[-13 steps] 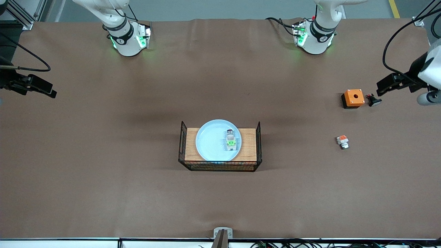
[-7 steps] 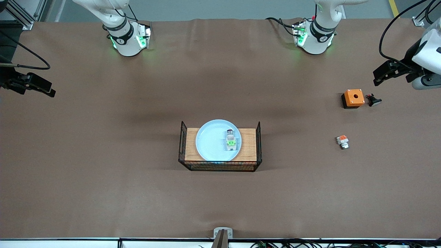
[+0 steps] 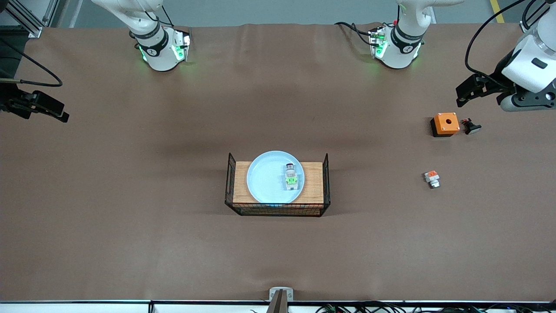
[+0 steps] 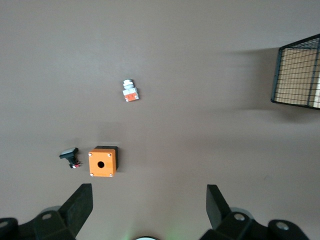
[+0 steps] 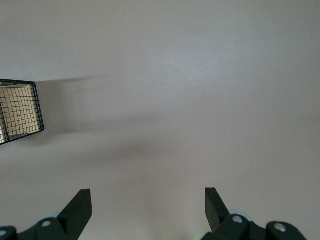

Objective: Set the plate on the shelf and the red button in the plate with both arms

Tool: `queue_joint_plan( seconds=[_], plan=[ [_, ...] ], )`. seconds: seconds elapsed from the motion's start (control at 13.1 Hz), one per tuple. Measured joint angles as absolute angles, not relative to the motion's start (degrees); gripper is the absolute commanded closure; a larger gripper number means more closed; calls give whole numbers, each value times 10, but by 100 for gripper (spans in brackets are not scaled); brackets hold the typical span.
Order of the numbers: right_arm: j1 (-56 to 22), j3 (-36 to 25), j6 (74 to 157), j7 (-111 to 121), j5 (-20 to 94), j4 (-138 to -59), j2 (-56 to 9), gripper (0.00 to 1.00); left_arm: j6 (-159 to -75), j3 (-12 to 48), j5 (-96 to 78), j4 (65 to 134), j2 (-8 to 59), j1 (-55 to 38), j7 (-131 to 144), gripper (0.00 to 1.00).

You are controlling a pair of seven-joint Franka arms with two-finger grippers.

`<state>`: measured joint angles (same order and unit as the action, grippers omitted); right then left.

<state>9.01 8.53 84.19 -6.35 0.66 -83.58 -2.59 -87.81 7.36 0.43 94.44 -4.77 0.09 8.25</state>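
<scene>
The pale blue plate [image 3: 269,178] lies on a wooden board [image 3: 313,186] inside a black wire basket [image 3: 278,210] at mid-table. A small white module with a green tab rests on the plate at the side toward the left arm's end. My left gripper [image 4: 148,188] hangs open and empty in the air over the left arm's end of the table, beside the orange box [image 4: 103,161]. My right gripper [image 5: 148,191] hangs open and empty over bare cloth at the right arm's end. The plate and the module on it show in neither wrist view.
An orange box with a hole [image 3: 445,124] stands toward the left arm's end, with a small black part [image 3: 471,127] beside it. A white module with an orange tab [image 3: 431,178] lies nearer the front camera. A basket corner [image 5: 20,110] shows in the right wrist view.
The left arm's hand has moved toward the robots' side of the table. The right arm has shifted only slightly. The plate and the module on it have not moved.
</scene>
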Motion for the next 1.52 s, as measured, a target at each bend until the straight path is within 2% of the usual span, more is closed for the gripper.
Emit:
queue_joint_plan(
  seconds=[1.52],
  plan=[
    [90, 89, 845, -63, -2, -836, -26, 0, -854, 67, 2, 923, -51, 21, 82, 0]
  ],
)
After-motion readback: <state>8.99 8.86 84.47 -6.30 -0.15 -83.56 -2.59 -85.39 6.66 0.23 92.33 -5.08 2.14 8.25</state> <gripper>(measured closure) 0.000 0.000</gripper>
